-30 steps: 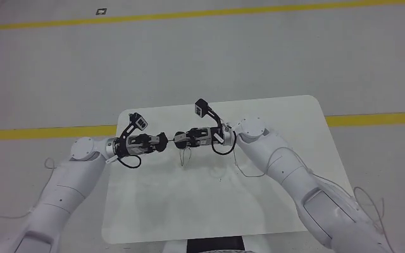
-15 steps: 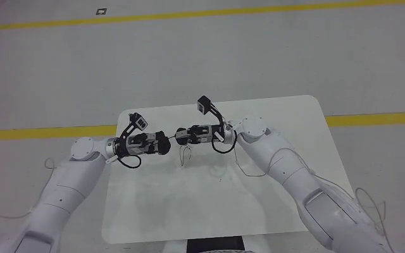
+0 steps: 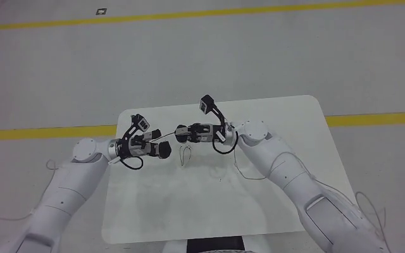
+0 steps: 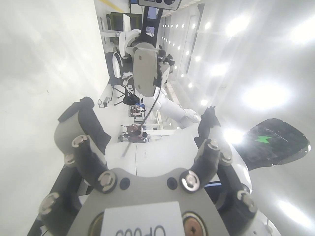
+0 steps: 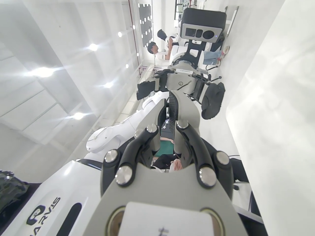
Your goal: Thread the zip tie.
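The zip tie (image 3: pixel 184 154) is a thin dark strap. A separate thin loop lies on the white table near my right gripper (image 3: pixel 179 132), and the tie's tail (image 4: pixel 147 114) runs toward the left gripper (image 3: pixel 161 143). In the right wrist view my right gripper (image 5: pixel 169 98) is shut on the zip tie (image 5: pixel 173 109). In the left wrist view my left gripper (image 4: pixel 146 110) stands open, its fingers (image 4: pixel 85 124) spread wide on either side of the tail and not touching it. The two grippers face each other, a short gap apart.
Both grippers are held above the table's far left part. A thin pale cable (image 3: pixel 243 171) lies on the table beside the right forearm. Yellow floor lines (image 3: pixel 38 133) run beyond the table edges.
My left gripper has opened and let go of the zip tie. The right gripper has shifted a little to the right and away, still holding the tie.
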You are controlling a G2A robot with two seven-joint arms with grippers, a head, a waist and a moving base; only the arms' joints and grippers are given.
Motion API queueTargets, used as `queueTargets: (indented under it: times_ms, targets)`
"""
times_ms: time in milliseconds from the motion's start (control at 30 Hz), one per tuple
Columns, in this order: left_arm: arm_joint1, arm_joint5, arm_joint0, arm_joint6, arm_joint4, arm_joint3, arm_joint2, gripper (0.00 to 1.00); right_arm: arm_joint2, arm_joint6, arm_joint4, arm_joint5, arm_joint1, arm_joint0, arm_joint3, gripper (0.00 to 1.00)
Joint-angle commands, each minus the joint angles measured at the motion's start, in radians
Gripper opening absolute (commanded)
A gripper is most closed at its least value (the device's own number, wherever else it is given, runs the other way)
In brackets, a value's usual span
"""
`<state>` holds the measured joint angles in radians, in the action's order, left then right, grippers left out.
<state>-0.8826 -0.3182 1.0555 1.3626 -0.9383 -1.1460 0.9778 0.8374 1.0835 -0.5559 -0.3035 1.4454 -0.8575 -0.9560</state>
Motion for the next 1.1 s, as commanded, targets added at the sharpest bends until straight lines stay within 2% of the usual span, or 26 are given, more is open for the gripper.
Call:
queueTargets:
  times_ms: [0, 100, 333, 500, 1067]
  targets:
    - [0.0, -0.001, 0.004, 0.004, 0.0, -0.001, 0.005, 1.0, 0.004, -0.001, -0.008, 0.007, 0.0, -0.005, -0.005, 0.0]
    - [0.0, -0.002, 0.006, 0.026, 0.006, -0.008, 0.008, 1.0, -0.001, 0.006, -0.012, 0.021, 0.003, -0.007, -0.01, 0.0]
    - [0.0, -0.003, 0.006, 0.027, 0.009, -0.009, 0.008, 1.0, -0.006, 0.008, 0.0, 0.026, 0.004, -0.003, -0.01, 0.0]
    - [0.0, 0.008, 0.021, -0.014, 0.027, -0.041, 0.012, 1.0, 0.006, -0.024, 0.009, 0.034, -0.001, -0.035, -0.063, 0.0]
    - [-0.003, 0.022, 0.034, -0.009, 0.037, -0.059, 0.035, 1.0, 0.023, -0.019, 0.018, 0.068, -0.006, -0.056, -0.105, 0.0]
